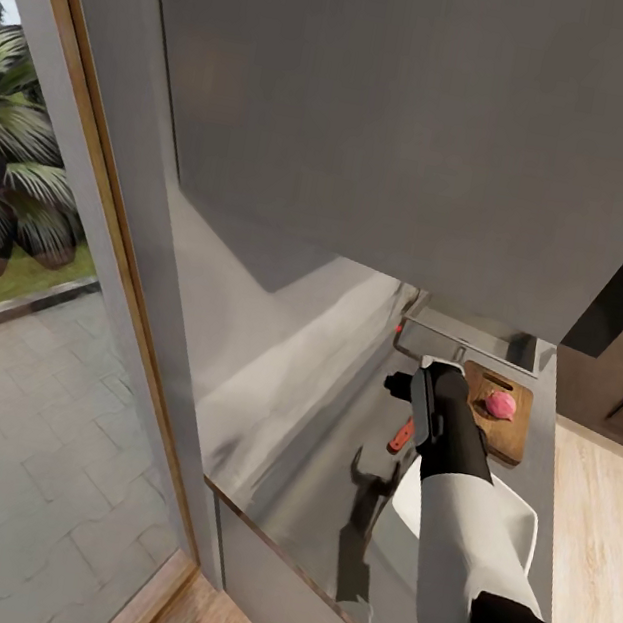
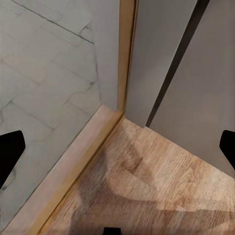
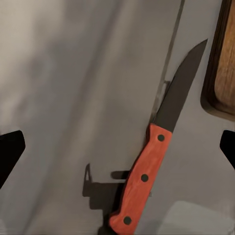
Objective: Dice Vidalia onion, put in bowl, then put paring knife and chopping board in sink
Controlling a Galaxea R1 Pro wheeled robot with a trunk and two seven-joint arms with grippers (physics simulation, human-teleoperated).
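Observation:
The paring knife (image 3: 147, 171), with its red handle and dark blade, lies flat on the grey countertop (image 3: 73, 98). My right gripper (image 3: 119, 149) hangs open above it, one finger on each side of the knife and nothing held. In the head view the right gripper (image 1: 398, 387) is over the knife (image 1: 400, 435), just left of the chopping board (image 1: 505, 437). The pinkish onion (image 1: 500, 404) rests whole on the board. The steel sink (image 1: 459, 338) lies beyond the board. The white bowl (image 1: 405, 498) is partly hidden under my right forearm. My left gripper (image 2: 117, 147) is open over the wooden floor.
A large grey wall cabinet (image 1: 415, 116) hangs above the countertop and hides much of it. A glass door with a wooden frame (image 1: 109, 247) stands at the left, with paving and plants outside. Wooden floor (image 1: 597, 542) runs to the right of the counter.

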